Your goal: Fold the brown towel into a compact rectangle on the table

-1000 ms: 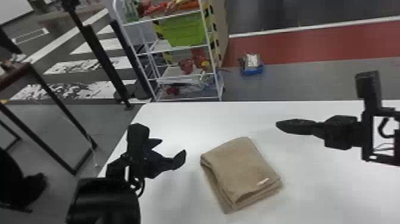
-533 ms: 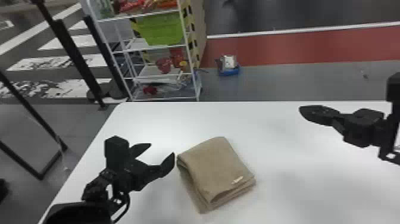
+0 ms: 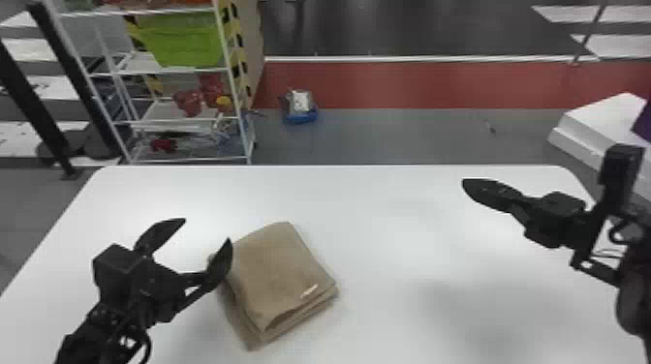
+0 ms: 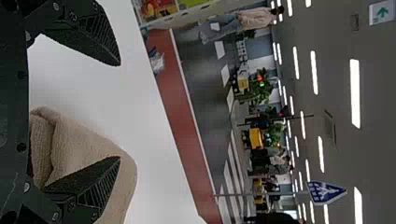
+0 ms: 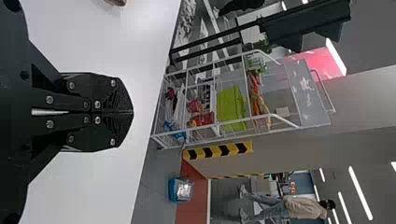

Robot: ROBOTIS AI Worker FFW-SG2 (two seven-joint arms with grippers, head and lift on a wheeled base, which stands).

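White table (image 3: pixel 387 251) bears the folded brown towel (image 3: pixel 281 271), left gripper (image 3: pixel 207 229) gaping, right gripper (image 3: pixel 467 185) clenched

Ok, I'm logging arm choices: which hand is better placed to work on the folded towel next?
Probably the left. The left hand is open, with one finger at the towel's left side, while the right hand is shut and well off to the towel's right.

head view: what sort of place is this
Probably a robot demo hall or lab: a wheeled or fixed wire shelf rack stands beyond the white table, red and grey flooring runs behind, and a robot's hand hovers by a towel.
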